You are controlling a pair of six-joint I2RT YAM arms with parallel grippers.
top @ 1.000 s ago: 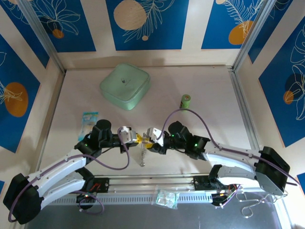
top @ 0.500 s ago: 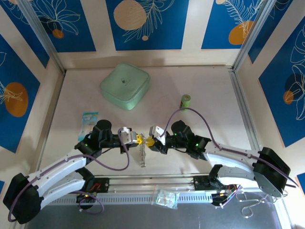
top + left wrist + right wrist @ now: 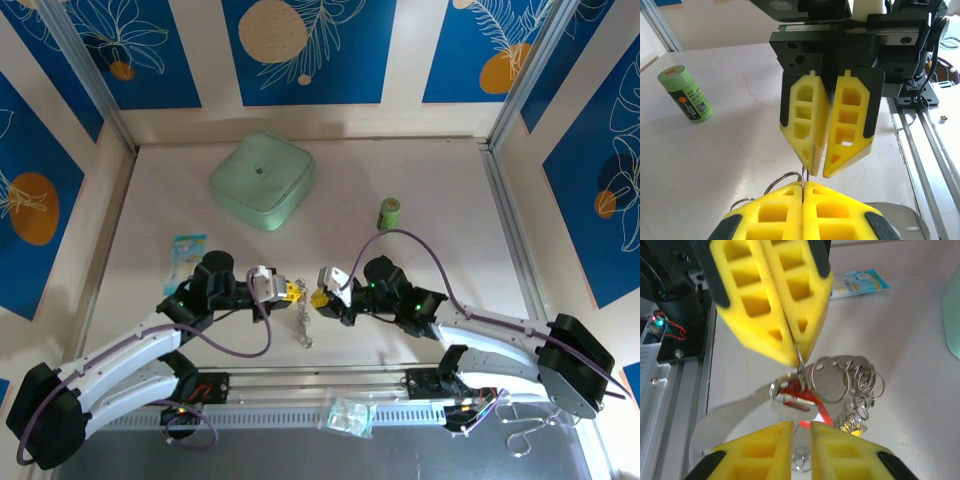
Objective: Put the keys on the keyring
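Arms meet tip to tip: left tool [image 3: 291, 291] pinches the keyring [image 3: 302, 322], right tool [image 3: 320, 299] slightly parted, empty.

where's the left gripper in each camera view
top external: left gripper just left of centre, pointing right.
left wrist: left gripper at bottom centre, yellow fingers pressed together on the keyring.
right wrist: left gripper at top, left of centre, pointing down.
shared landmark: right gripper, facing it tip to tip.
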